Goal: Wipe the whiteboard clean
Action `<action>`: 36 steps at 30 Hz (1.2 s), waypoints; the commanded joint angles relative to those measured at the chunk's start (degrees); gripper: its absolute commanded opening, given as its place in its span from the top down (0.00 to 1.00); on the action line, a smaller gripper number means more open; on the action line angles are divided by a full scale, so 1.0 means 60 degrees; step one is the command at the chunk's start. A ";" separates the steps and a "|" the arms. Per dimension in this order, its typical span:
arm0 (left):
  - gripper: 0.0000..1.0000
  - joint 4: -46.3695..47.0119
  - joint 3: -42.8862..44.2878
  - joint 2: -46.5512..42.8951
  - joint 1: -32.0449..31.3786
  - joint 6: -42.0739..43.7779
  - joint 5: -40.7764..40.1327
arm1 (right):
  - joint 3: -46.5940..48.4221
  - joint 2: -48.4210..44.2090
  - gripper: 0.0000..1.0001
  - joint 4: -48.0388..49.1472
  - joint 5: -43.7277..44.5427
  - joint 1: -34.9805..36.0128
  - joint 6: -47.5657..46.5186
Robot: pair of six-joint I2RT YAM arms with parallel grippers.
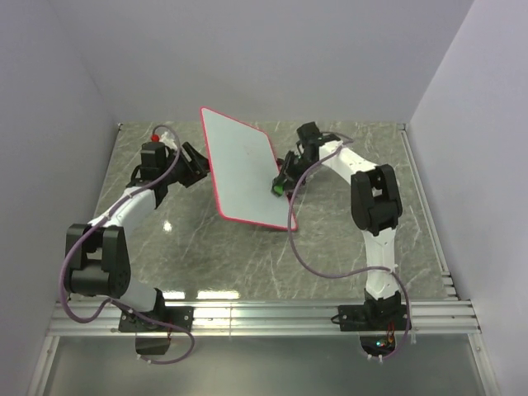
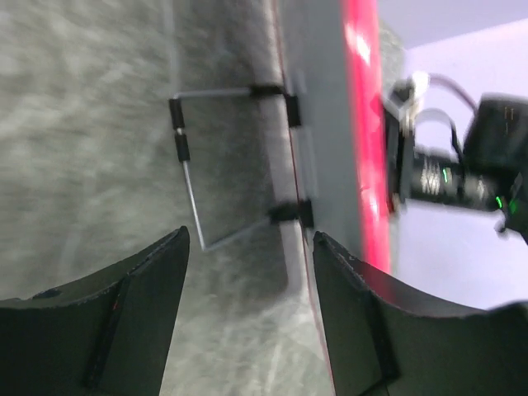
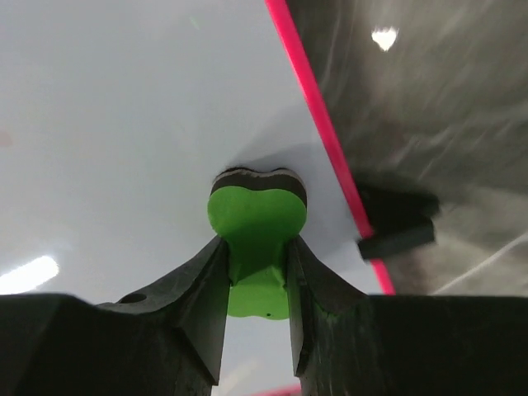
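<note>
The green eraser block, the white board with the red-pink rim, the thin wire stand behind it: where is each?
Green eraser block (image 3: 256, 219): right wrist view, its green body.
Large white board with red-pink rim (image 1: 239, 161): top external view, bare white face.
Thin metal wire stand (image 2: 181, 148): left wrist view, black sleeve.

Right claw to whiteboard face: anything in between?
Yes, a green eraser. The right claw pinches it, and its dark pad meets the whiteboard. This is clearest in the right wrist view.
</note>
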 commanded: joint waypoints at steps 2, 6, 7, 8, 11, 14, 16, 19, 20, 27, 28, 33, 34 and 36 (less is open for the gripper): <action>0.33 -0.0827 0.0732 0.0007 0.0389 0.1036 0.0501 | -0.1376 0.0147 1.00 -0.1763 -0.1004 0.1344 -0.0399; 0.33 -0.1282 0.0836 0.0066 0.0711 0.1594 0.0926 | -0.1686 -0.0117 1.00 -0.1791 -0.1504 0.1681 -0.0311; 0.34 -0.1326 0.0850 0.0109 0.0741 0.1667 0.1101 | -0.1511 -0.0074 1.00 -0.1937 -0.1402 0.1754 -0.0485; 0.34 -0.1414 0.0923 0.0153 0.0770 0.1755 0.1147 | -0.1335 -0.0015 1.00 -0.2272 -0.1314 0.1827 -0.0545; 0.35 -0.1356 0.0909 0.0067 0.1031 0.1829 0.1278 | -0.0807 0.0102 1.00 -0.2582 -0.1400 0.1901 -0.0575; 0.34 -0.1516 0.1011 -0.0138 0.1514 0.2019 0.1206 | -0.0207 0.0219 1.00 -0.3006 -0.1490 0.2004 -0.0706; 0.34 -0.1591 0.1099 -0.0183 0.1867 0.2034 0.1162 | 0.0276 0.0322 1.00 -0.3255 -0.1387 0.1990 -0.0824; 0.34 -0.1299 0.1201 -0.0110 0.2468 0.1801 0.1527 | 0.0906 0.0425 1.00 -0.3447 -0.1240 0.1800 -0.0795; 0.35 -0.1225 0.1274 0.0035 0.2586 0.1785 0.1658 | 0.1038 0.0439 1.00 -0.3476 -0.1298 0.1712 -0.0751; 0.37 -0.0125 0.1831 0.0578 0.2339 0.1257 0.3284 | 0.4650 0.0907 1.00 -0.4633 -0.0655 0.0687 -0.0576; 0.38 -0.0256 0.2078 0.0651 0.2251 0.1490 0.3286 | 0.4890 0.0937 1.00 -0.4532 -0.0654 0.0367 -0.0459; 0.38 -0.0390 0.2287 0.0886 0.1767 0.1639 0.3315 | 0.4965 0.0805 1.00 -0.3244 -0.0596 -0.0412 0.0303; 0.38 -0.0317 0.2271 0.0886 0.1766 0.1523 0.3300 | 0.5052 0.0878 1.00 -0.3083 -0.0407 -0.0485 0.0333; 0.38 -0.0287 0.2358 0.0915 0.1766 0.1478 0.3271 | 0.5550 0.1331 1.00 -0.3096 -0.0215 -0.0472 0.0319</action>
